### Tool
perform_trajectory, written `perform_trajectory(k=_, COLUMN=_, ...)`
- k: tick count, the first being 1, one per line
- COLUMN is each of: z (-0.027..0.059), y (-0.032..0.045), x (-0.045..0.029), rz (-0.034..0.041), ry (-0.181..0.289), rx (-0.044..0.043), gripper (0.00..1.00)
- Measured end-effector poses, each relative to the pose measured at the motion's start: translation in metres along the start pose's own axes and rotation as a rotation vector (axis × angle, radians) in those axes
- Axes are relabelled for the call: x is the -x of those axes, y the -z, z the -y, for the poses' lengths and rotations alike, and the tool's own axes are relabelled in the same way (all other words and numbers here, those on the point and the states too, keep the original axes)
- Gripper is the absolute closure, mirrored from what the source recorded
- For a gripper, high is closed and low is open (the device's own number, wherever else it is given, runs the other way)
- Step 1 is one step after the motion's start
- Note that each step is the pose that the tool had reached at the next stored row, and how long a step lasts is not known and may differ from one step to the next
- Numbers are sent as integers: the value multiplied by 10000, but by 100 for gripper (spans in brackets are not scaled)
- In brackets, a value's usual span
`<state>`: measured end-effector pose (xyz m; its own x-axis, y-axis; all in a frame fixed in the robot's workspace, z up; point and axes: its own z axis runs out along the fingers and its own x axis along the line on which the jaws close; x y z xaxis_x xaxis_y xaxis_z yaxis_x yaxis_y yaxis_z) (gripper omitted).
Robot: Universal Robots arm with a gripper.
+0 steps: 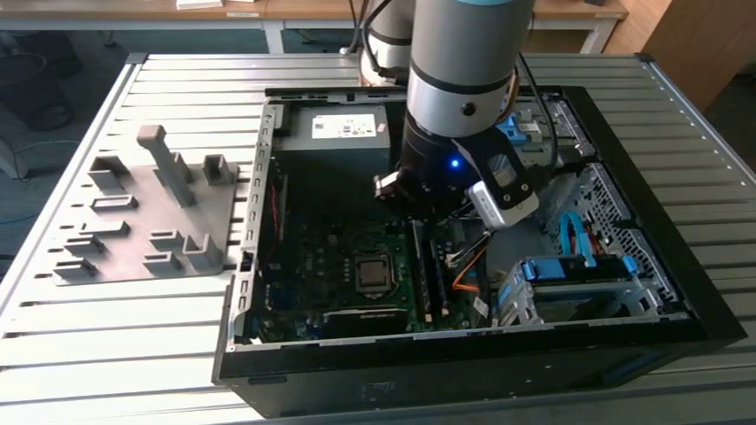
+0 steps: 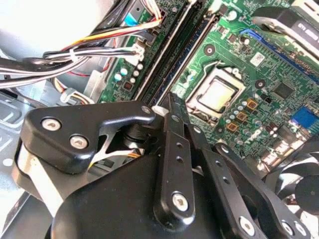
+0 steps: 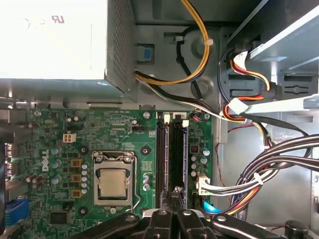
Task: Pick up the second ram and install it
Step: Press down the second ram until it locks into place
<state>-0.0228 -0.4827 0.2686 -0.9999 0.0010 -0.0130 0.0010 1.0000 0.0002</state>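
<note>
Second ram under claw

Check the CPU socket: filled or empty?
Filled. In the first wrist view the CPU sits in the socket, its bare metal lid showing.

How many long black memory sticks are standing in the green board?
2. Both stand side by side on the green board, beside the silver chip square: one nearer it, one farther. The gripper is over them.

Daylight washed out the white power-supply box in the first wrist view; the black open computer case's interior lay shadowed, and near black linkage blurred.
</note>
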Motion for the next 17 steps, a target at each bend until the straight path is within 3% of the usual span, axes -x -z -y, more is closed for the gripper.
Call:
perform_trajectory(k=9, z=-14, y=-1, x=2, rz=-12, ry=0, rx=8, gripper=90)
perform_trajectory(k=17, z=-87, y=-9, x=4, rz=-18, ry=1, rx=9, gripper=90)
